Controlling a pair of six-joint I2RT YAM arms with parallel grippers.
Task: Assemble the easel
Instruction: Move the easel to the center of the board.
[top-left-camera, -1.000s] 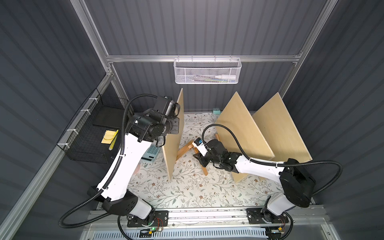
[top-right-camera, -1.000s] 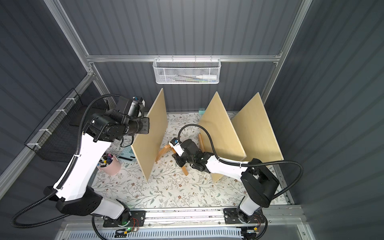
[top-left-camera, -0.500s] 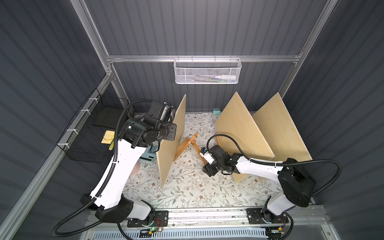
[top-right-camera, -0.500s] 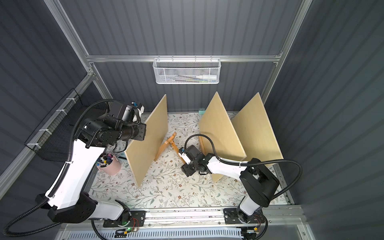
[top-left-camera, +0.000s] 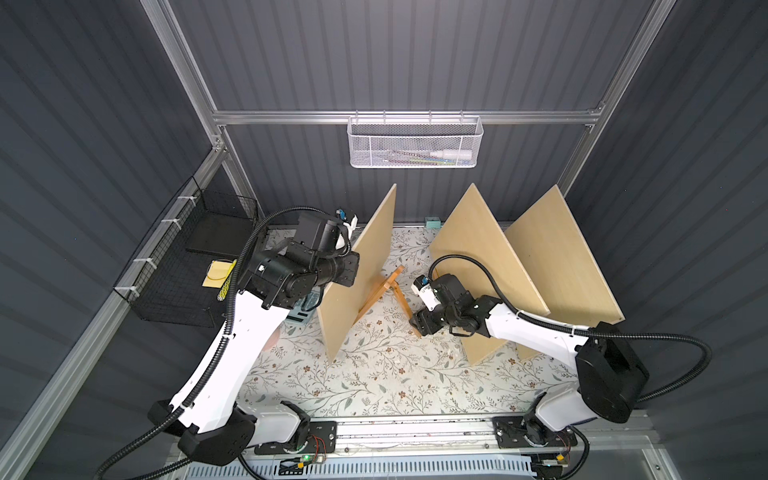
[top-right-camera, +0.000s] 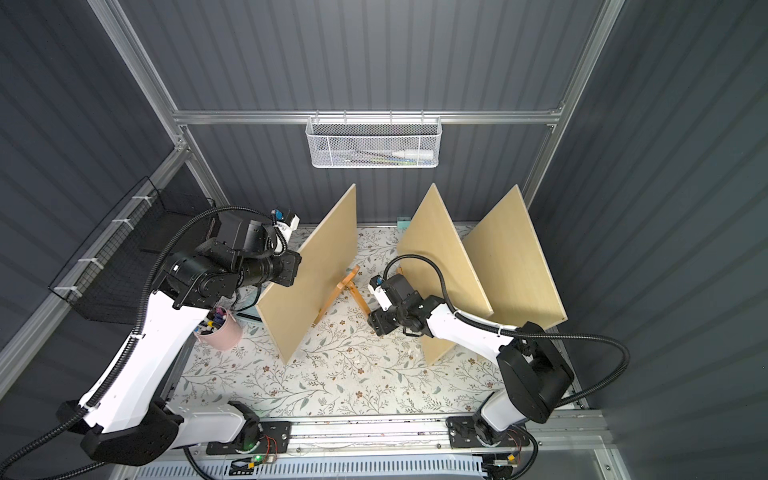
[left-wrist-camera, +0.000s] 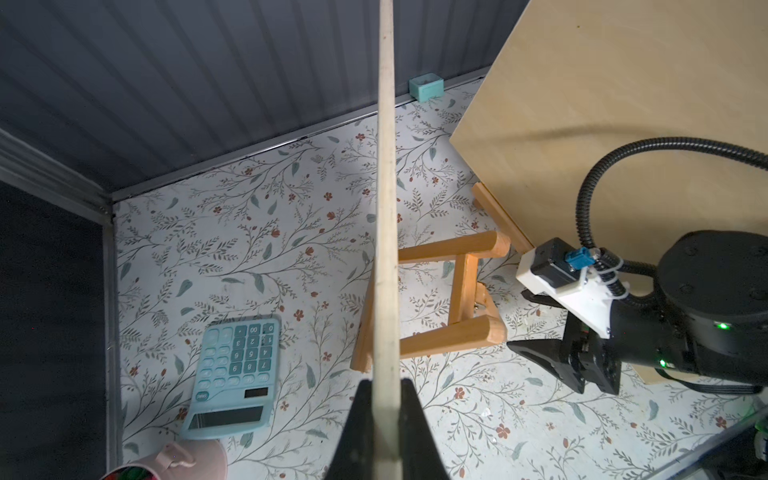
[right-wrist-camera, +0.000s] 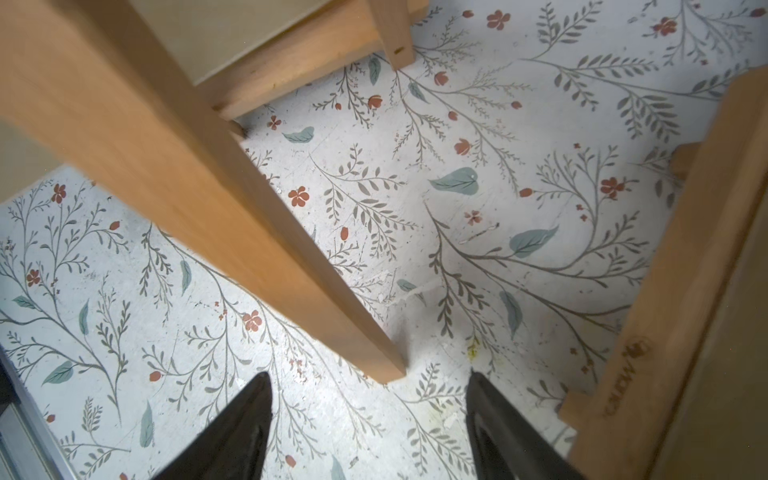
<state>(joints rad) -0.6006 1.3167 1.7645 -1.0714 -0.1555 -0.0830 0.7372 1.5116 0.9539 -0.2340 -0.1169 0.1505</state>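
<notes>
A small orange-wood easel (top-left-camera: 388, 286) (top-right-camera: 345, 291) stands on the flowered mat, its rear leg (right-wrist-camera: 249, 208) spread toward the right arm. A pale wooden board (top-left-camera: 357, 282) (top-right-camera: 307, 286) stands on edge against the easel's front. In the left wrist view, my left gripper (left-wrist-camera: 384, 390) is shut on the board's thin edge (left-wrist-camera: 385, 208), with the easel (left-wrist-camera: 449, 299) just behind it. My right gripper (top-left-camera: 417, 322) (right-wrist-camera: 370, 378) is open at the foot of the rear leg, its fingers on either side and not touching it. Whether the board sits on the easel's ledge is hidden.
Two more boards (top-left-camera: 478, 266) (top-left-camera: 557, 266) lean on their own easels (right-wrist-camera: 685, 270) close behind the right arm. A blue calculator (left-wrist-camera: 237, 365) and a pink pen cup (top-right-camera: 220, 330) sit left of the held board. A teal box (top-left-camera: 432, 222) lies at the back wall.
My right gripper opened off the easel's rear leg and slid down to its foot. The left arm tilted the board back toward the easel.
</notes>
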